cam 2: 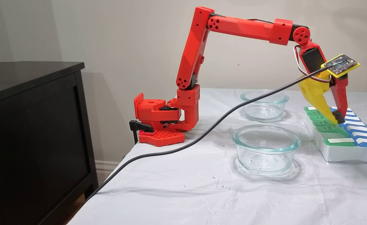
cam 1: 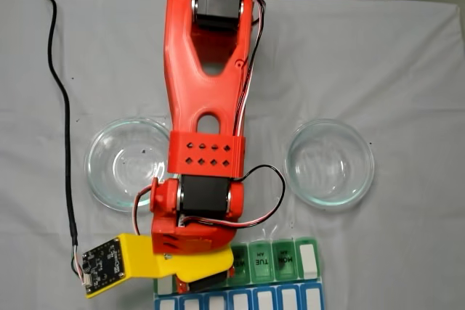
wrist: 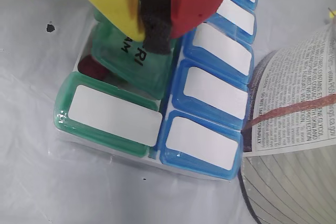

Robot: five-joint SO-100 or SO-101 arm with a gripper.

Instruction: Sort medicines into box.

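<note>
Two glass bowls (cam 2: 266, 148) (cam 2: 264, 104) sit by one pill box (cam 2: 343, 147). The claw (wrist: 157, 27) is squeezed shut above a green lid (wrist: 134, 61). One red ball (wrist: 93, 68) peeks out.

Green-blue box (wrist: 147, 129), possibly red medicine (wrist: 93, 68) inside

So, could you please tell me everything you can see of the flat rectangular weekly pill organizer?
The flat rectangular pill organizer is a white plastic tray with two rows of lidded cells, translucent green beside blue, several bearing white labels. It lies flat on the white tablecloth near the table's edge. In the wrist view one green lid is tilted part-open with something dark red inside. The gripper sits at that lid, its black pad against it.
</note>
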